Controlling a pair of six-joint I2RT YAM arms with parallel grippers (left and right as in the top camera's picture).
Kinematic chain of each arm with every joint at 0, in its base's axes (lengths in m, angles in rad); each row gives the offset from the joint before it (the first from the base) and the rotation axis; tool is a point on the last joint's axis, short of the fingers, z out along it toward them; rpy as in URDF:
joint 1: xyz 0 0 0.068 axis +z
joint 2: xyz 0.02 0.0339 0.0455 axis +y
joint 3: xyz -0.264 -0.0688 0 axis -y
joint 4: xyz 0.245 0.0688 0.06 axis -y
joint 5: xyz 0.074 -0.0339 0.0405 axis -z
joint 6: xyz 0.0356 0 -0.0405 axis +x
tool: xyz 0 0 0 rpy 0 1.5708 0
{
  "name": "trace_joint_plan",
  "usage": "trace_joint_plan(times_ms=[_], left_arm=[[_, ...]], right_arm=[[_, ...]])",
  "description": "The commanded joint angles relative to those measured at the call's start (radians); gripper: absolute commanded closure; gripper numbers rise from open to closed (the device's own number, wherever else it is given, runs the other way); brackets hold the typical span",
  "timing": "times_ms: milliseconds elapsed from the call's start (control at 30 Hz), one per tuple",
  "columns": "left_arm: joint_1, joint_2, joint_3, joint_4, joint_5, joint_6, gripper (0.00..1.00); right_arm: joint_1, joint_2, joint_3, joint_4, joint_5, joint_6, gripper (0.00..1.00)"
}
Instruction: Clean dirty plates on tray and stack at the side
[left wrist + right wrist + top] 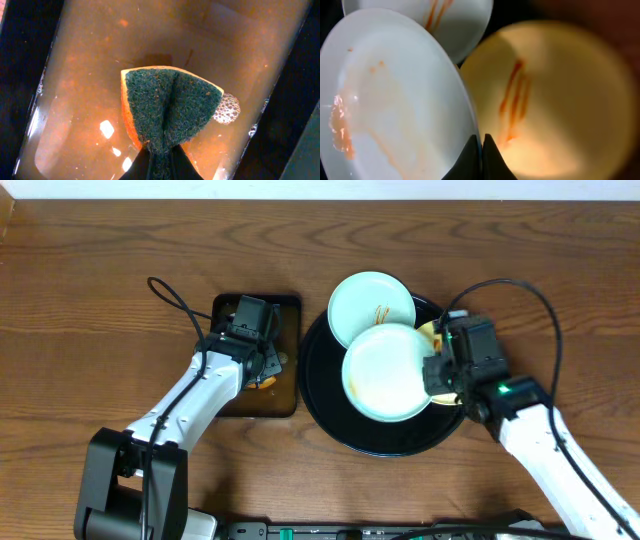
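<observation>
Wooden table (80,280) with tray (325,405), pan (283,320)

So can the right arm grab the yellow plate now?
Probably not yet. The right gripper is shut on the rim of the front blue plate, which overlaps part of the yellow plate. The rest of the yellow plate lies bare, so it might manage after letting go.

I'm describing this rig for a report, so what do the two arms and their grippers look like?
The left arm and right arm have white rounded links and black joints. The left gripper and right gripper are black with tapered dark fingers. A thin black cable loops above each wrist. A small green light glows on the right arm.
</observation>
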Motion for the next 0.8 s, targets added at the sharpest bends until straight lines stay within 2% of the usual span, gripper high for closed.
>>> trace_joint_plan(times_ms=[0,233,433,567,767], left_arm=[[0.006,-0.004,0.014,-0.003,-0.001,0.018,0.92],[0.006,-0.004,0.014,-0.002,-0.001,0.018,0.92],[0.006,-0.004,0.014,-0.002,-0.001,0.018,0.92],[0.006,-0.004,0.014,-0.002,-0.001,0.018,0.92],[0.006,-0.004,0.014,-0.003,-0.001,0.018,0.92]], right_arm=[[0.037,-0.032,0.021,0.000,0.159,-0.118,0.99],[0.169,-0.040,0.022,0.016,0.364,-0.175,0.99],[0.362,-0.040,0.035,0.046,0.630,-0.263,0.99],[0.468,-0.040,0.035,0.122,0.796,-0.394,0.99],[0.580,-0.040,0.035,0.320,0.974,-0.715,0.99]])
